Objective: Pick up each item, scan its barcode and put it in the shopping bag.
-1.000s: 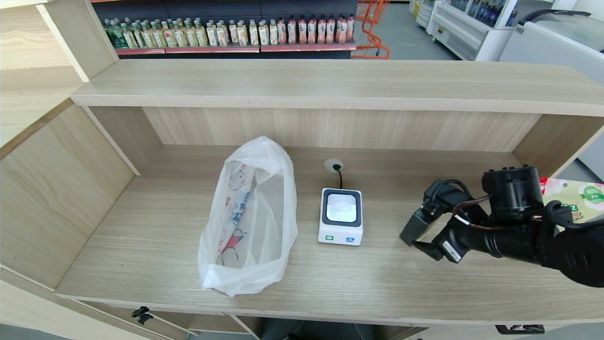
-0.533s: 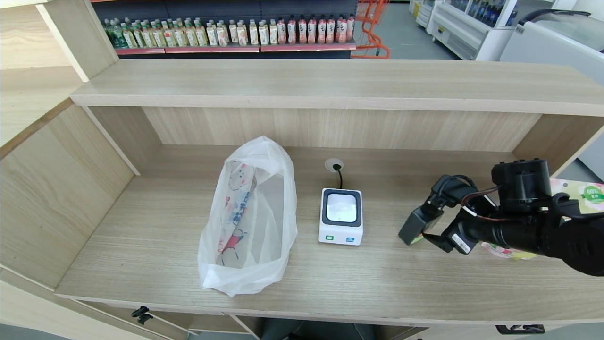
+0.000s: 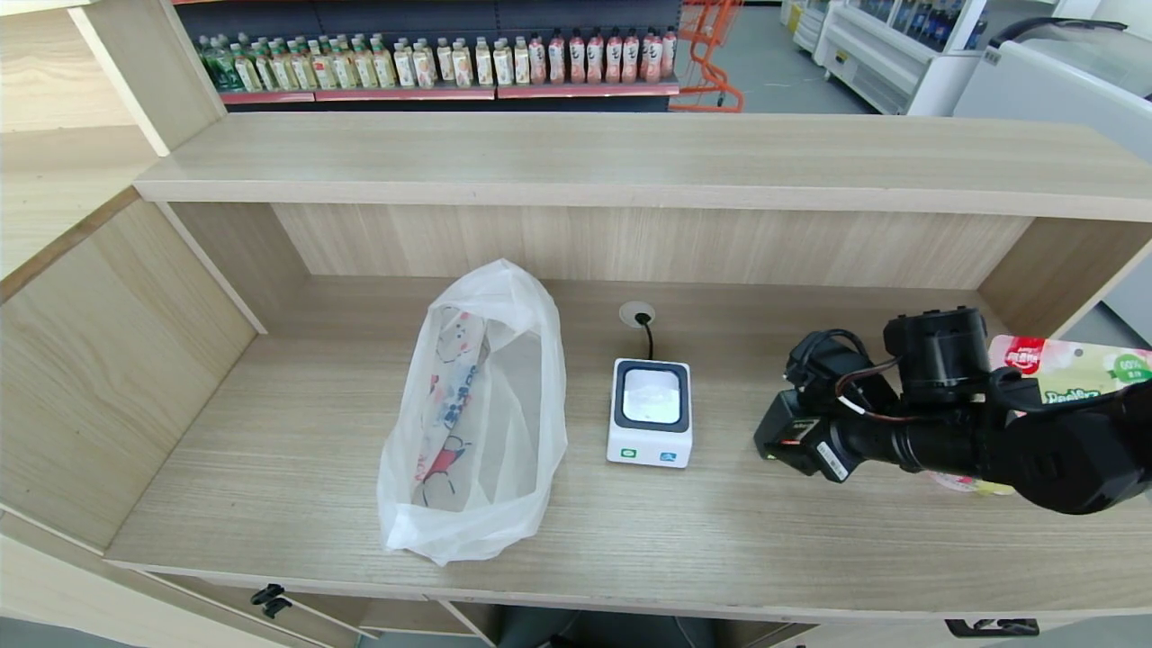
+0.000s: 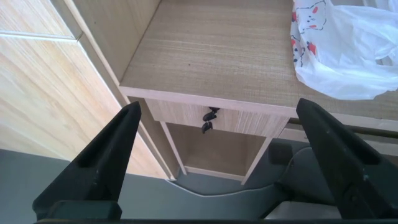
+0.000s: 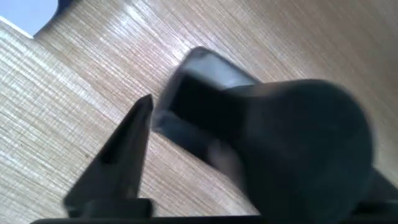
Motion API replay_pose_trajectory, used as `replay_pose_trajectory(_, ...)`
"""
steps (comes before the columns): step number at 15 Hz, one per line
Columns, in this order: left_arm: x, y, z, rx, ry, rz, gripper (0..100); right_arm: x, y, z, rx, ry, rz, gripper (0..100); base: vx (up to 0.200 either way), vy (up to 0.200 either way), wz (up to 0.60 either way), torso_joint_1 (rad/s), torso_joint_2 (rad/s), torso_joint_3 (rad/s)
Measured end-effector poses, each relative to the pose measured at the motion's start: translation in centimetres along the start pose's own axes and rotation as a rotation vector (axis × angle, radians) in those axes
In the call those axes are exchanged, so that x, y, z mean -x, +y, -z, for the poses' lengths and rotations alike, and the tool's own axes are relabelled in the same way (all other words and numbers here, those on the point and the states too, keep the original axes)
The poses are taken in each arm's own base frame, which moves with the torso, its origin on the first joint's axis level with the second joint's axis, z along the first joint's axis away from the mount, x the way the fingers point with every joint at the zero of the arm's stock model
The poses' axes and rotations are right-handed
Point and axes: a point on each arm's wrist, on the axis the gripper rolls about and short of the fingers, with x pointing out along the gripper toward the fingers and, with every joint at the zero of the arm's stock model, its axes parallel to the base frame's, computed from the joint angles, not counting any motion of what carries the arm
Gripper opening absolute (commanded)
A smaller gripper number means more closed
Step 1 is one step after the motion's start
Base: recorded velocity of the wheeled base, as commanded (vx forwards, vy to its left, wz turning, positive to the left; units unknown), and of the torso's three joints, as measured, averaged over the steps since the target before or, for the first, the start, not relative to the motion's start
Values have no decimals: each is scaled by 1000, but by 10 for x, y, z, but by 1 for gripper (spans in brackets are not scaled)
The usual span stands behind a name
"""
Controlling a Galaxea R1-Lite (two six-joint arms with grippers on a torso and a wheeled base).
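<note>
Count: one table (image 3: 270,468). On it are one white plastic shopping bag (image 3: 472,414), one scanner (image 3: 650,412) and one snack packet (image 3: 1071,369). The bag itself is printed. One black cable (image 3: 646,337) runs from the scanner's back to a round hole in the tabletop. Two pincers noted.

Right arm (image 3: 990,445): comes in from the right edge, forearm low and roughly level over the table, wrist aimed toward the scanner. Right pincer (image 3: 787,436) sits just to the right of the scanner, apart from it. It is spread wide. Cannot tell whether it is starting to close, or whether it grips anything; the wrist view is too smeared.

Left pincer (image 4: 219,109): spread wide, nothing between its fingers. It hangs in front of the table's front edge near the left corner. A small black latch (image 4: 210,119) sits under the edge, and the bottom of the bag shows above on the tabletop.

Snack packet: flat on the table at the far right, behind the right forearm and largely covered by it. It is well back from the right pincer's tip, on the side away from the scanner. The shopping bag stands left of the scanner with its mouth open upward.
</note>
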Motion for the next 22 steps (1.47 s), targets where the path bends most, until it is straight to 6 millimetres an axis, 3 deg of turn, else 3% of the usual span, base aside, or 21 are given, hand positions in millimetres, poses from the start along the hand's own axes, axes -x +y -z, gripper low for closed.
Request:
replay_pose_trajectory(5, 0, 0, 0, 0, 0, 0, 100, -15, 5, -9, -3, -31, -9, 0, 0, 0, 0, 0, 0, 0)
replay_pose_trajectory(9, 0, 0, 0, 0, 0, 0, 100, -11, 9, -7, -9, -68, -3, 0, 0, 0, 0, 0, 0, 0)
replay_pose_trajectory(12, 0, 0, 0, 0, 0, 0, 100, 21, 3, -16, -64, -197, 63, 0, 0, 0, 0, 0, 0, 0)
replay_pose_trajectory(14, 0, 0, 0, 0, 0, 0, 100, 52, 5, -10, -36, -286, 121, 0, 0, 0, 0, 0, 0, 0)
replay_pose_trajectory(17, 0, 0, 0, 0, 0, 0, 100, 83, 1, -1, 237, -425, 297, 0, 0, 0, 0, 0, 0, 0)
replay_pose_trajectory(19, 0, 0, 0, 0, 0, 0, 100, 89, 4, 0, 443, -546, 215, 0, 0, 0, 0, 0, 0, 0)
replay_pose_trajectory(22, 0, 0, 0, 0, 0, 0, 100, 94, 10, 1, 962, -811, 106, 0, 0, 0, 0, 0, 0, 0)
